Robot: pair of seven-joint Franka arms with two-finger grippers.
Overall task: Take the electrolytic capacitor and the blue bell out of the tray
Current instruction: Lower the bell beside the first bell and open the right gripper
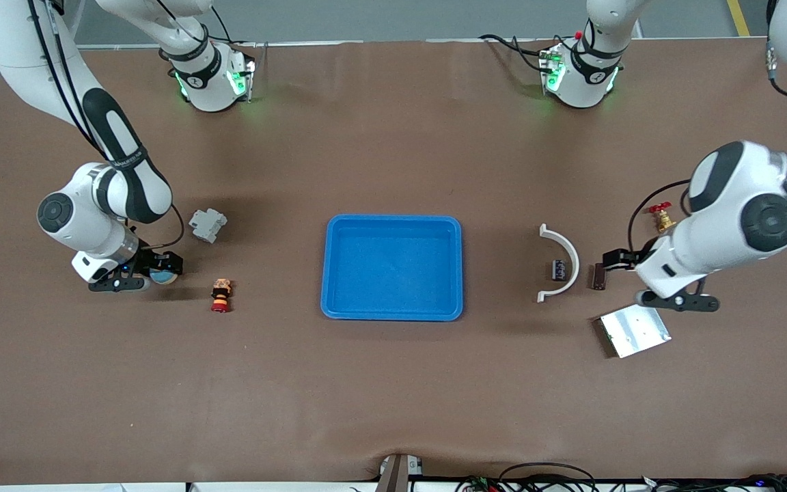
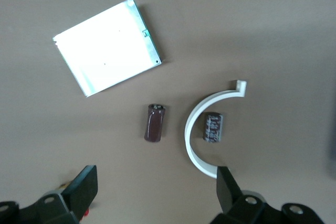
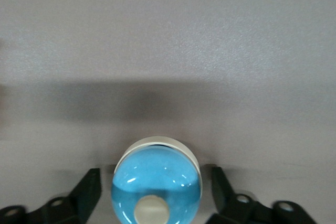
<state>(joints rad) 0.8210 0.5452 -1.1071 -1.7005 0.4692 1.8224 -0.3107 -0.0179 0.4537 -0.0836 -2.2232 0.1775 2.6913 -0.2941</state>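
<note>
Take twelve o'clock as toward the robots' bases. The tray (image 1: 393,313) sits mid-table. At its three o'clock lies the bracket (image 1: 568,254), with the first capacitor (image 1: 558,269) inside its arc and the second capacitor (image 1: 598,276) just outside at three. From there, the plate (image 1: 634,331) lies at five. At the tray's nine stands the button (image 1: 221,295), with the block (image 1: 208,225) at its twelve and the bell (image 1: 163,275) at its nine.

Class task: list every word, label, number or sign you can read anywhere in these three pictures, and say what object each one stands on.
No text reads clearly.
Black band on the right arm's forearm: small white lettering, too small to read.
Black cylindrical capacitor inside the white curved plastic clip: pale print, blurred, unreadable.
Dark brown cylindrical capacitor, blue domed bell, blue plastic tray: no markings visible.
</note>
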